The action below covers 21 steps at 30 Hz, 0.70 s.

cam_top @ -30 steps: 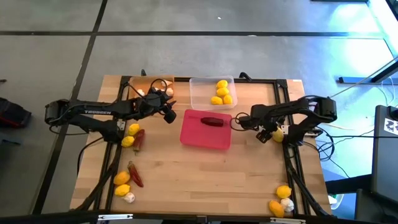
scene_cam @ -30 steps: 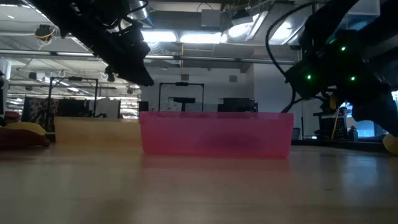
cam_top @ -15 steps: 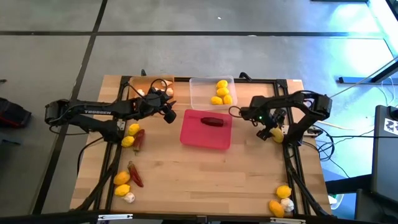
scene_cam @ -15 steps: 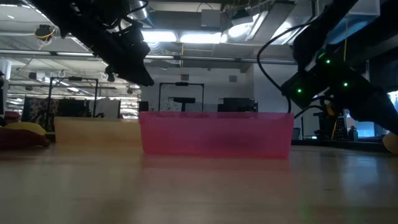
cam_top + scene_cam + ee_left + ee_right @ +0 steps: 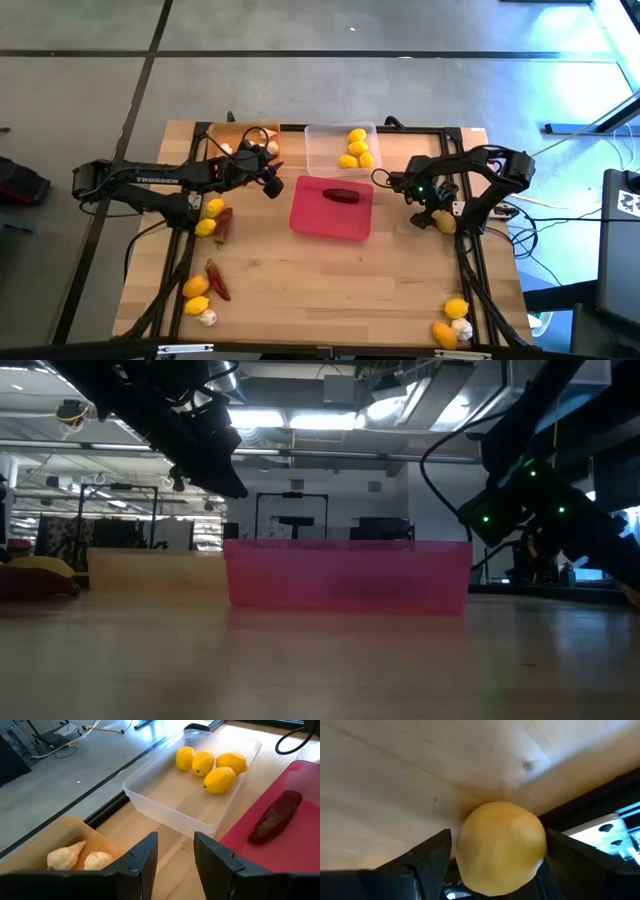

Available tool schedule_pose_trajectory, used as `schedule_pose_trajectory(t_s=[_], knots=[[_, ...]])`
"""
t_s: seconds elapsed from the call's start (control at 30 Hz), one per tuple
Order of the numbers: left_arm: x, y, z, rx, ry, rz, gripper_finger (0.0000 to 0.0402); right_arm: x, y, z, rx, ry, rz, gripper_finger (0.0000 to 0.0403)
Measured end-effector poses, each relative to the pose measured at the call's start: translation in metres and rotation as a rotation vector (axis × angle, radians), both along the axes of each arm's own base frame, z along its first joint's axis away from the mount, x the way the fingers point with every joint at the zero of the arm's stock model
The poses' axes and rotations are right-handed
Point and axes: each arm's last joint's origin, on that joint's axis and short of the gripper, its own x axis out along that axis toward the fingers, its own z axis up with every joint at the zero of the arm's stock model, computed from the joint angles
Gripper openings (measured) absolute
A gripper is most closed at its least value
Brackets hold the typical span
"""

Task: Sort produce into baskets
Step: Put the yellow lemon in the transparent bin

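A yellow lemon (image 5: 500, 847) lies on the wood by the table's right rail. My right gripper (image 5: 438, 213) points steeply down over it, open, one finger on each side (image 5: 432, 862). My left gripper (image 5: 270, 186) hangs open with nothing in it, above the gap between the orange basket (image 5: 240, 135), which holds garlic bulbs (image 5: 82, 856), and the pink basket (image 5: 318, 218), which holds a dark red chili (image 5: 275, 816). The clear basket (image 5: 322, 150) holds several lemons (image 5: 212, 766). My right gripper straddles the lemon's two sides (image 5: 465, 840) from above, slanting down. The lemon rests on the table. I cannot tell whether the fingers touch it.
Loose lemons (image 5: 208, 217) and a chili (image 5: 224, 222) lie by the left arm. More lemons, a chili and a garlic bulb (image 5: 203, 300) lie at the near left corner. A lemon (image 5: 456, 308) and other pieces lie near right. The middle of the table in front of the pink basket is bare wood (image 5: 330, 280).
My right gripper has turned, hardly moving sideways. It has sunk and tipped down over the lemon by the rail, staying open. The lemon has not moved.
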Motion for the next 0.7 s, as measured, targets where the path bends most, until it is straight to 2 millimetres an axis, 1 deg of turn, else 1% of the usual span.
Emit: schedule_pose_trajectory(t_s=[0.13, 0.2, 0.27, 0.43, 0.5, 0.6, 0.7], knots=[[0.0, 0.0, 0.001, 0.002, -0.008, 0.001, 0.0123, 0.0, 0.0, -0.001, -0.002, -0.006, 0.0, 0.0301], [0.0, 0.0, 0.001, 0.002, -0.008, 0.001, 0.0123, 0.0, 0.0, -0.001, -0.004, -0.008, 0.0, 0.0292], [0.0, 0.0, 0.001, 0.002, -0.008, 0.001, 0.0123, 0.0, 0.0, -0.001, -0.008, -0.006, 0.004, 0.0272], [0.0, 0.0, 0.001, 0.002, -0.008, 0.001, 0.0123, 0.0, 0.0, -0.001, -0.011, -0.004, 0.025, 0.0206], [0.0, 0.0, 0.001, 0.002, -0.008, 0.001, 0.0123, -0.001, 0.0, -0.001, -0.008, -0.005, 0.045, 0.0189], [0.0, 0.0, 0.001, 0.002, -0.008, 0.001, 0.0123, 0.0, -0.001, 0.001, -0.012, -0.019, 0.067, 0.0181], [0.0, 0.0, 0.001, 0.003, -0.007, 0.0, 0.0123, 0.006, 0.0, 0.01, -0.04, -0.063, 0.089, 0.0183]])
